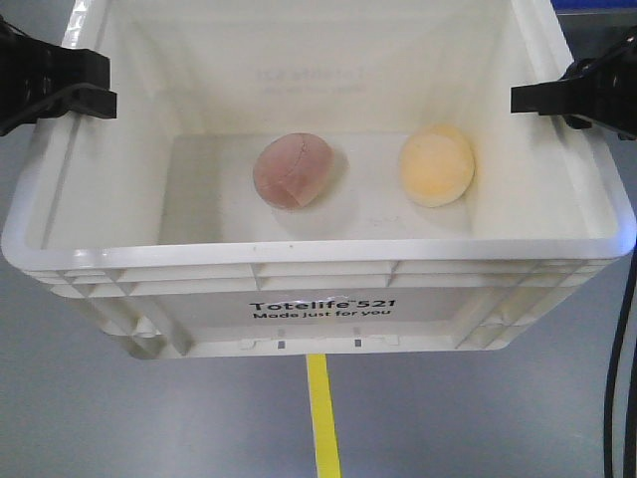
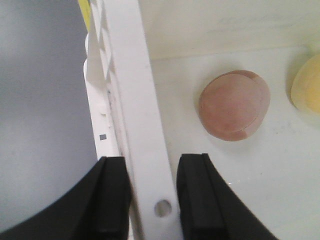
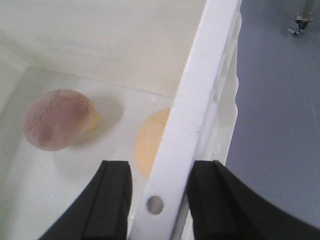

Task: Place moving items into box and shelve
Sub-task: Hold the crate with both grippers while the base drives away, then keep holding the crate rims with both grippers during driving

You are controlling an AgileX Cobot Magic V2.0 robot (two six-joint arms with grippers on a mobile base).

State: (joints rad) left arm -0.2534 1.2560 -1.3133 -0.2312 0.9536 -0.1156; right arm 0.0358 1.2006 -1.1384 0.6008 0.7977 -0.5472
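Left end effector (image 2: pixel 154 172): clamped on the box (image 1: pixel 318 254) side wall, one finger outside, one inside, rim hole between them. Right end effector (image 3: pixel 162 180): same grip on the opposite wall.

Pink ball (image 1: pixel 294 169) sits on the box bottom, inboard and ahead of the left end effector. Yellow ball (image 1: pixel 436 164) sits just inboard of the right one. The two are apart, both loose.

Read: loading looks done, step in hand is carrying the box to the shelf. To do it well:
- move both arms in sync and hold the spacing, or the thin walls bow and slip out of the fingers
- hold the box level and go slow, since the balls will likely roll

Views: only the wrist views show finger contact on the rim. The right wrist view hides part of the yellow ball behind the rim; the left catches just its edge. The front view shows most of the box and the floor (image 1: pixel 100 418) with a yellow line (image 1: pixel 320 418). No shelf in any view.
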